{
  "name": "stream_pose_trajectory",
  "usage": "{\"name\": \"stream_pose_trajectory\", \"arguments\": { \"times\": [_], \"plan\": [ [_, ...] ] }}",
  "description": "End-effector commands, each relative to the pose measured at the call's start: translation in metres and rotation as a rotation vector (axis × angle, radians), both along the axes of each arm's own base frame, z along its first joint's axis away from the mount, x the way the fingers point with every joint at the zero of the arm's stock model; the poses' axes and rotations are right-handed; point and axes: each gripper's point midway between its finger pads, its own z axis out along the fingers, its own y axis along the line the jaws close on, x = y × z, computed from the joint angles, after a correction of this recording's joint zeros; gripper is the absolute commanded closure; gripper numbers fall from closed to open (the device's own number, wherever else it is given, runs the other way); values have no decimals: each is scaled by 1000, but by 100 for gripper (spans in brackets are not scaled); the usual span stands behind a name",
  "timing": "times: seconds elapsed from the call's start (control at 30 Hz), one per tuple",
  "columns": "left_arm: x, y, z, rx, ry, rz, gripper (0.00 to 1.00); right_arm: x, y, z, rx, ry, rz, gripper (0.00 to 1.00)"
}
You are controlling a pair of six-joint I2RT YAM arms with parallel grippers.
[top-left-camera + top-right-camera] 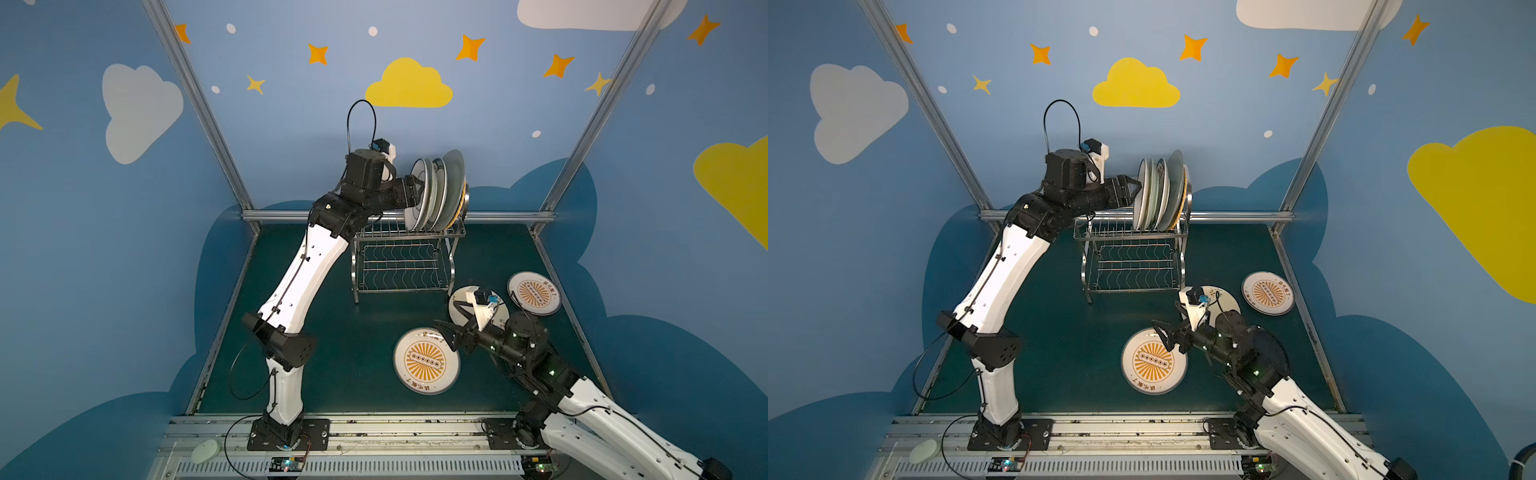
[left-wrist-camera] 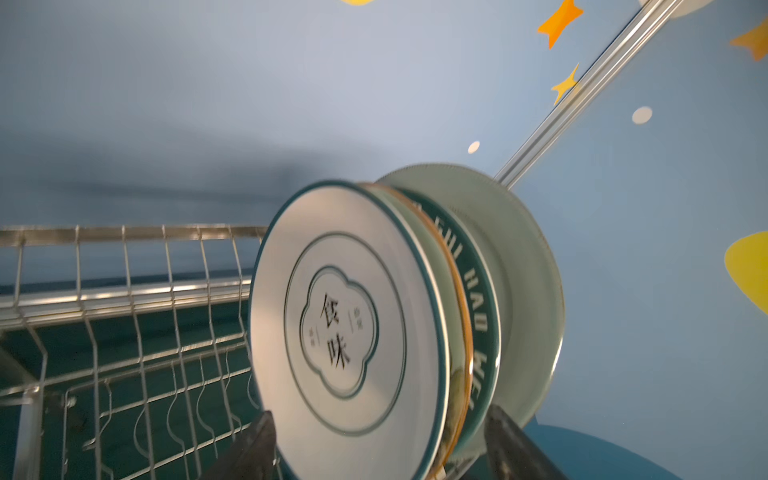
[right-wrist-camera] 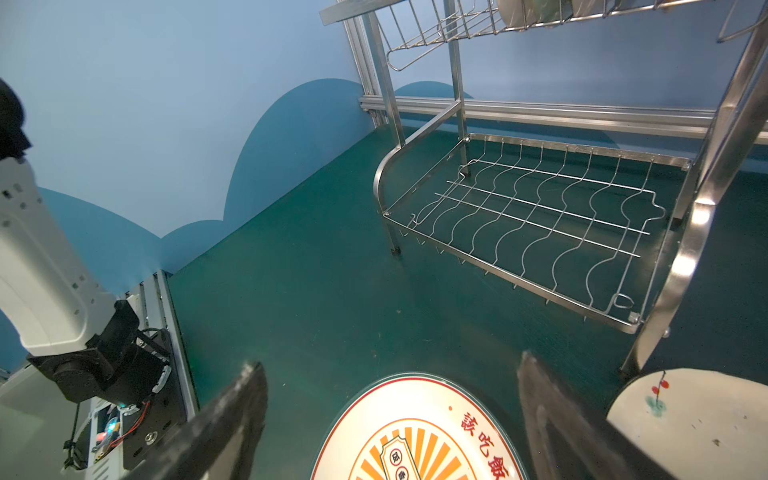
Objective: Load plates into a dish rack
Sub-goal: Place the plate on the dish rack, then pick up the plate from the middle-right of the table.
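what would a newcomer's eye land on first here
A row of plates standing on edge atop the steel rack, the left claw at them. On the green mat lies a sunburst plate, the open right claw above its rim. The blue walls carry clouds and stars.

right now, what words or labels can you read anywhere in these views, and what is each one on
"食味": centre of the front plate standing in the dish rack.
"HAO": green rim of the lettered plate behind it; the letters on either side are cut off.
"該吃飯": red, on the rim of the near sunburst plate.
Small characters in that plate's centre, and all text on the far sunburst plate: too small to read.
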Motion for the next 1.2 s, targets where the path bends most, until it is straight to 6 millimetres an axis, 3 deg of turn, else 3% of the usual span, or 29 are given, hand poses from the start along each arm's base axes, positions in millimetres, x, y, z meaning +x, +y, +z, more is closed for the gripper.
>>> {"name": "stream_pose_trajectory", "arguments": {
  "times": [0.0, 0.03, 0.2, 0.37, 0.53, 0.7, 0.9, 1.17],
  "plan": [
    [-40, 11, 31, -69, -63, -61, 6, 4, -5, 20, 23, -48, -39, 8],
    [-50, 17, 32, -84, -79, -62, 1, 4, -7, 21, 23, -51, -50, 8],
    [-97, 40, 32, -146, -123, -76, 0, 5, -14, 29, 32, -64, -81, 8],
    [-145, 55, -6, -153, -7, -129, 0, 11, -29, 36, 8, -51, -168, 7],
    [-187, 84, -48, -158, 7, -100, 0, 21, -53, 25, -45, 52, -312, 7],
    [-221, 104, -94, -136, 41, -94, 0, 15, -78, -6, -36, 224, -437, 7],
    [-254, 110, -152, -83, 88, -167, 0, 11, -110, -52, -23, 422, -590, 7],
    [-257, 115, -188, -99, 130, -138, 0, 12, -129, -115, 109, 721, -748, 7]
  ]
}}
